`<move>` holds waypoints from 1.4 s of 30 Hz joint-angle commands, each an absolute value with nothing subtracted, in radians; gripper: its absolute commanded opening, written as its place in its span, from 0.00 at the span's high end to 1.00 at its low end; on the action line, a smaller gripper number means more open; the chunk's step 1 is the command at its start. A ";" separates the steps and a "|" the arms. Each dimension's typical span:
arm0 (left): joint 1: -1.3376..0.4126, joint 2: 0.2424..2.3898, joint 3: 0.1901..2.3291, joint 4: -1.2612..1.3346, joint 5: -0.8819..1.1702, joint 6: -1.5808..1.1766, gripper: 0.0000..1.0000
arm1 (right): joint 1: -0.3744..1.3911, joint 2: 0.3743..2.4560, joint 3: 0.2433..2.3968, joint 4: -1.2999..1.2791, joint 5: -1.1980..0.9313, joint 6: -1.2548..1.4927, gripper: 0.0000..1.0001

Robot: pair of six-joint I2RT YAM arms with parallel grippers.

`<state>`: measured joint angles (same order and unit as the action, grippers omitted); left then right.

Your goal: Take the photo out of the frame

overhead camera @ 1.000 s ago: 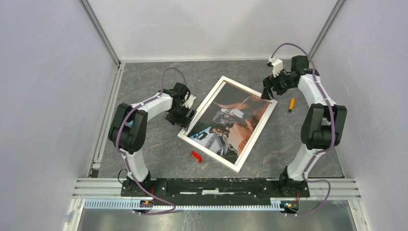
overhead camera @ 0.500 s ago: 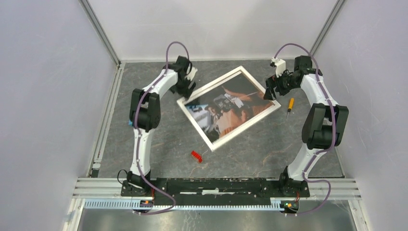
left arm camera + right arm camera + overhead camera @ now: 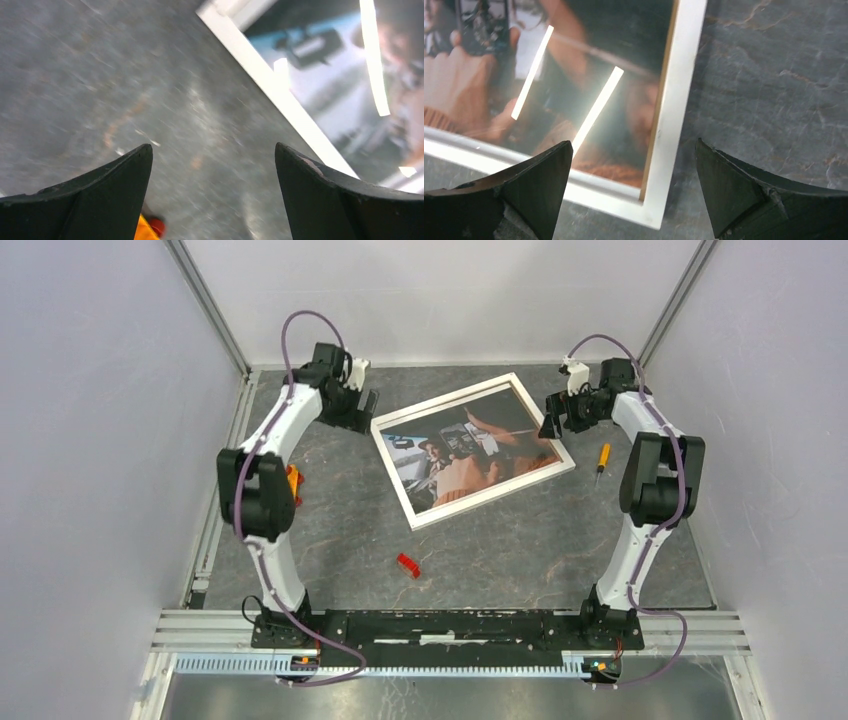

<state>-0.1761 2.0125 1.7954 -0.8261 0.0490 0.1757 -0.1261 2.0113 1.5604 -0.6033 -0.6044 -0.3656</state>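
The frame [image 3: 471,393], white-bordered, lies face up on the grey table, turned at an angle, with the photo [image 3: 465,452] of people inside behind reflective glazing. My left gripper [image 3: 365,405] is open and empty, just left of the frame's far-left corner; its view shows the frame's white border [image 3: 280,95] and the photo [image 3: 325,75], blurred. My right gripper [image 3: 553,425] is open and empty at the frame's far-right side; its view shows the frame's corner [image 3: 674,125] between its fingers and the photo [image 3: 589,65] with light streaks.
A small red piece [image 3: 407,565] lies on the table in front of the frame. An orange-handled screwdriver [image 3: 603,457] lies right of the frame. An orange and red part [image 3: 147,230] shows by the left finger. White enclosure walls surround the table.
The frame has swung clockwise and shifted toward the back. My left arm has reached farther back and left, off the frame's corner. My right gripper has stayed near the frame's far-right corner.
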 commanded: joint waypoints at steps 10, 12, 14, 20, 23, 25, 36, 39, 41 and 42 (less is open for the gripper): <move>-0.189 1.820 1.393 -0.719 0.296 0.011 0.03 | -0.078 2.215 1.704 -0.503 -0.581 -0.321 0.03; -0.189 1.840 1.391 -0.706 0.319 0.009 0.03 | -0.075 2.203 1.660 -0.511 -0.611 -0.321 0.04; -0.190 1.866 1.401 -0.694 0.342 -0.024 0.03 | -0.074 2.178 1.598 -0.518 -0.645 -0.325 0.05; -0.189 1.980 1.479 -0.686 0.389 -0.041 0.05 | -0.069 2.063 1.410 -0.530 -0.695 -0.335 0.07; -0.186 2.029 1.526 -0.685 0.404 -0.036 0.06 | -0.065 1.983 1.291 -0.510 -0.725 -0.311 0.08; -0.187 2.048 1.552 -0.686 0.409 -0.030 0.06 | -0.061 1.927 1.212 -0.507 -0.750 -0.299 0.08; -0.188 1.948 1.597 -0.786 0.433 0.109 0.08 | -0.098 1.729 1.137 -0.649 -0.736 -0.373 0.08; -0.226 1.871 1.612 -0.797 0.390 0.181 0.05 | -0.121 1.686 1.156 -0.698 -0.748 -0.410 0.07; -0.297 1.844 1.640 -0.825 0.316 0.270 0.04 | -0.135 1.677 1.171 -0.720 -0.759 -0.432 0.07; -0.336 1.843 1.655 -0.848 0.265 0.302 0.04 | -0.140 1.676 1.180 -0.720 -0.760 -0.431 0.07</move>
